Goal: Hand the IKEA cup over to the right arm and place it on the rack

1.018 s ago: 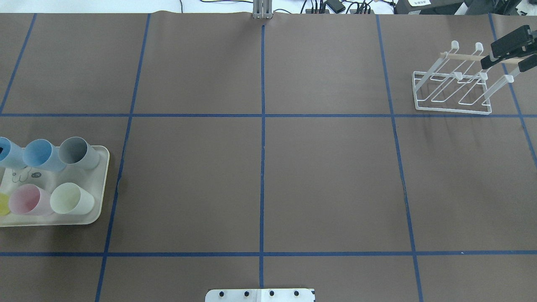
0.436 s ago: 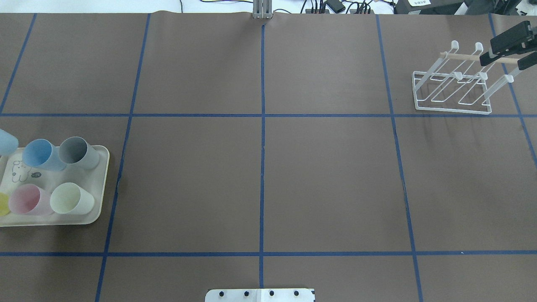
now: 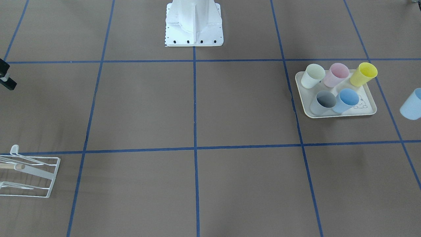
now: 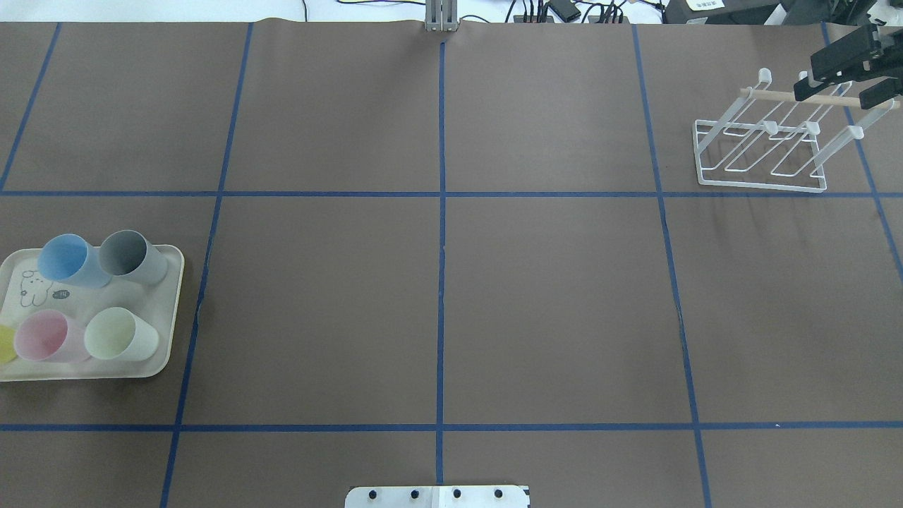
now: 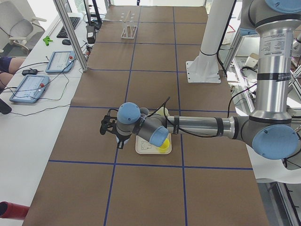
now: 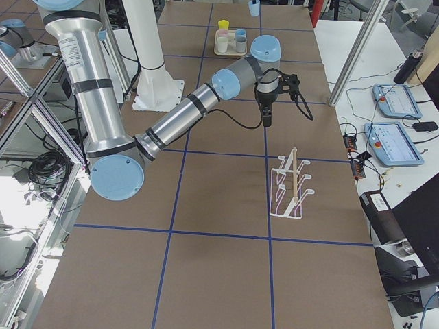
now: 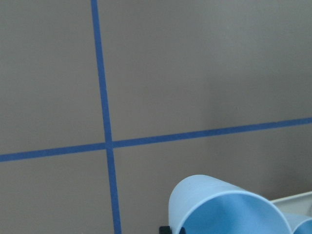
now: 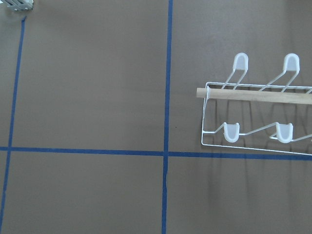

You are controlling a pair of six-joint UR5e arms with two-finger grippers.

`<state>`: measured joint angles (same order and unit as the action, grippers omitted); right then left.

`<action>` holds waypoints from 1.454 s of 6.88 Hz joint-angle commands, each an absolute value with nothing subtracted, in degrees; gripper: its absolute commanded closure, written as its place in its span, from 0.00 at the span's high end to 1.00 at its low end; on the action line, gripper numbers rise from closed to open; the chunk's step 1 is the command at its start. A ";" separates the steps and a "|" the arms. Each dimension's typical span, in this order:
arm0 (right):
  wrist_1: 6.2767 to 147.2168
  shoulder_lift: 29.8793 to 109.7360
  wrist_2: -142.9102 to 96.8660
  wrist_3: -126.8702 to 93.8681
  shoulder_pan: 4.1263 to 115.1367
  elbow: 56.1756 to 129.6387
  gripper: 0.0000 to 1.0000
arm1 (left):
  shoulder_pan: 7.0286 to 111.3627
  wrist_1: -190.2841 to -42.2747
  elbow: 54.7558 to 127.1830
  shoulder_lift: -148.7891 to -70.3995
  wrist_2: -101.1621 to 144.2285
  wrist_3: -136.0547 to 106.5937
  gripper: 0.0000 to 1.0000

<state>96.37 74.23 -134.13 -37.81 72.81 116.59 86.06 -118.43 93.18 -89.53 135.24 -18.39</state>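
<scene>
The light blue IKEA cup (image 3: 411, 105) hangs in the air just off the tray's outer side, tilted, mouth toward the camera. It fills the bottom of the left wrist view (image 7: 224, 209). My left gripper (image 5: 118, 140) is shut on it; its fingers are mostly hidden. It is outside the overhead view. The white wire rack (image 4: 765, 144) with its wooden dowel (image 4: 783, 96) stands at the far right. My right gripper (image 4: 846, 90) hovers open and empty above the rack's far right corner. The rack also shows in the right wrist view (image 8: 253, 117).
A cream rabbit-print tray (image 4: 166, 310) at the left edge holds blue (image 4: 67, 261), grey (image 4: 130, 255), pink (image 4: 46, 335), pale green (image 4: 120, 334) and yellow (image 3: 363, 74) cups. Blue tape lines grid the brown table. The robot base (image 3: 194, 23) stands mid-table at the near side.
The left gripper has lifted the light blue cup off the tray and carried it left, out of the overhead view. The right gripper has drifted slightly farther back over the rack.
</scene>
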 commanded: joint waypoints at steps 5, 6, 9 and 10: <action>83.67 66.54 -118.05 -70.34 57.67 116.02 1.00 | 75.17 -128.60 104.76 -97.56 123.57 -65.91 0.00; 81.58 65.58 -115.25 -72.58 55.83 116.54 1.00 | 71.58 -134.59 104.85 -97.56 123.49 -76.01 0.00; 67.81 65.21 -110.83 -86.61 51.51 114.27 1.00 | 59.27 -150.00 104.94 -99.65 114.27 -103.89 0.00; 59.50 65.48 -109.79 -92.58 50.63 112.26 1.00 | 56.72 -154.64 104.42 -101.84 112.17 -113.20 0.00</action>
<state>67.89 65.30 -111.01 -85.72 51.78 114.19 60.42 -149.21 104.82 -99.60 114.85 -102.08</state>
